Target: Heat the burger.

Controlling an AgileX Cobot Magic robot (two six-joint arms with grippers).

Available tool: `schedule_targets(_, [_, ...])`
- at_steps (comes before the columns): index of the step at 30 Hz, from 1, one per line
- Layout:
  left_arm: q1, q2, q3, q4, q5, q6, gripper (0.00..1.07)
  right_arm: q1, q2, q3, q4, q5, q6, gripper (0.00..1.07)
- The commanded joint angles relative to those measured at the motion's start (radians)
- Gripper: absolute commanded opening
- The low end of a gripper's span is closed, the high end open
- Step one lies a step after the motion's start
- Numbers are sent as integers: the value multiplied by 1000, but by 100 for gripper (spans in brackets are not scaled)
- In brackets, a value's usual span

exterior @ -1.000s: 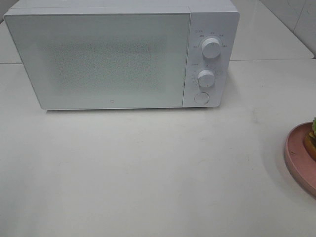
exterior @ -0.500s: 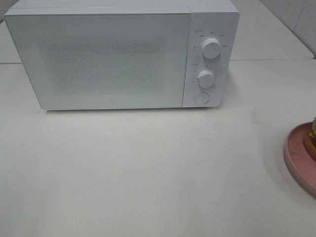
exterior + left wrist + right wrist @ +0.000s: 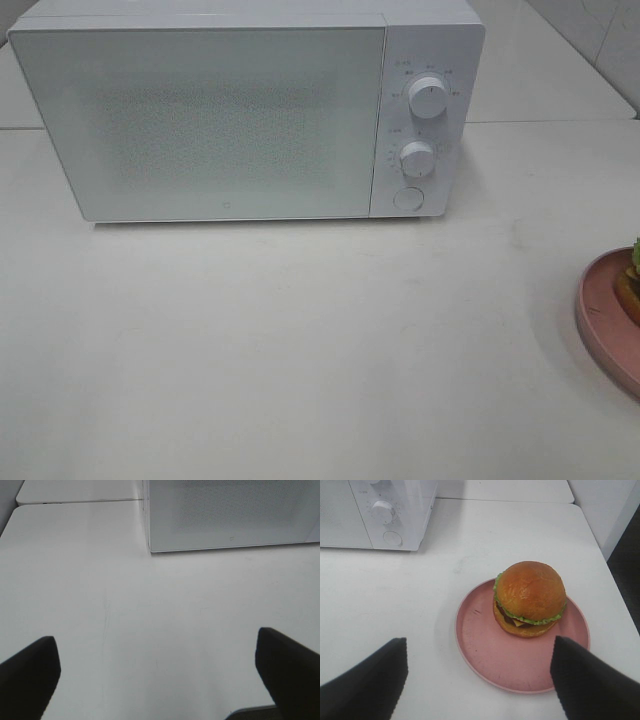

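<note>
A white table (image 3: 300,340) fills the exterior high view, with a white microwave (image 3: 200,120) standing at its far side, door closed, two round knobs (image 3: 428,97) and a round button on its control panel.

The left gripper (image 3: 157,675) hovers over bare tabletop with its dark fingers (image 3: 30,672) spread wide apart and nothing between them; the microwave's lower front corner lies ahead of it, well apart.

The right gripper (image 3: 477,680) also has its fingers (image 3: 590,680) set wide apart, holding nothing. Just ahead of it, between the lines of the two fingers, sits the burger (image 3: 530,599) on a round pink plate (image 3: 485,645), upright and toward the far side of the plate. The gripper is above the plate's near rim and touches neither plate nor burger. The microwave's control panel is farther ahead and off to one side.
</note>
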Motion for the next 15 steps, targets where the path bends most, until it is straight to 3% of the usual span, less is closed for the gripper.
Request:
schedule_targets(1, [3, -23, 4, -5, -13, -2, 99, -6, -23, 1, -4, -7, -7, 76])
schedule_targets(15, [3, -23, 4, -5, -13, -2, 99, -6, -23, 1, -4, -7, -7, 76])
